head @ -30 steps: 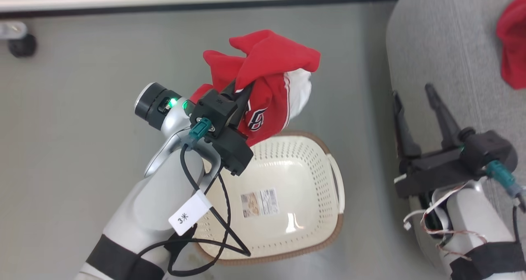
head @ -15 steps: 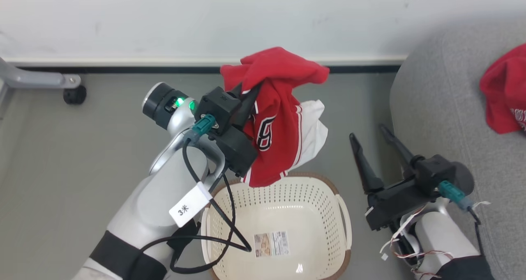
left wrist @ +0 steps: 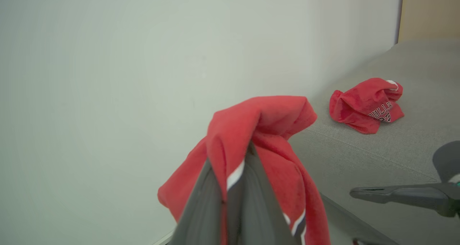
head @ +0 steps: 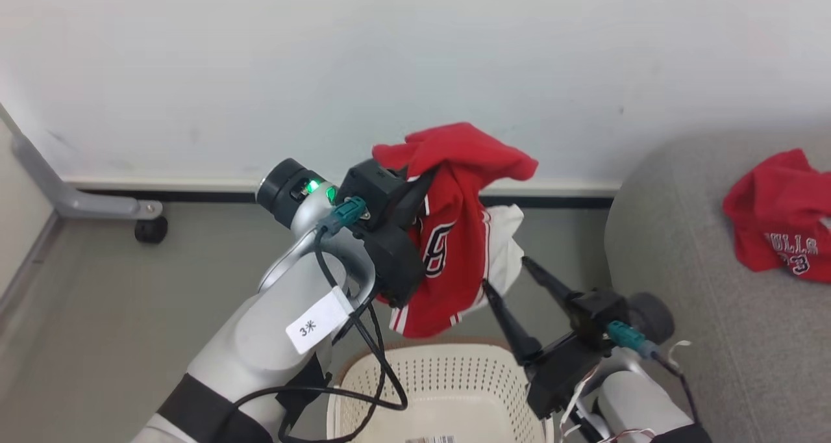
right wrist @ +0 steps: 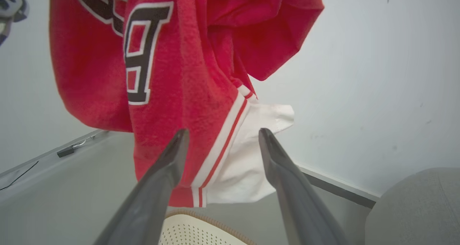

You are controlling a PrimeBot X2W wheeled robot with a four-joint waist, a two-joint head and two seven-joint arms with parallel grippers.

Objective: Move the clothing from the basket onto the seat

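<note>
My left gripper [head: 425, 173] is shut on the clothing, a red jersey [head: 454, 235] with white trim and dark numbers. The jersey hangs in the air above the cream basket [head: 454, 378], clear of its brown rim. In the left wrist view the fabric [left wrist: 273, 115] drapes over the closed fingers [left wrist: 201, 202]. My right gripper [head: 504, 272] stands open just right of the jersey's lower hem, and in its own view [right wrist: 223, 131] the white trim [right wrist: 244, 158] hangs beyond the fingertips. Another red jersey [head: 779, 215] lies crumpled on the grey seat [head: 682, 248] at the right.
A pale wall with a dark baseboard [head: 195, 196] runs close behind the basket. A grey frame leg with a black caster [head: 150, 228] stands on the grey floor at the left. The basket's inside shows a label and no clothing.
The head view has tilted up, so the whole picture shifted down. The left gripper still holds the jersey, now hanging higher above the basket. The open right gripper has come left, close to the hem.
</note>
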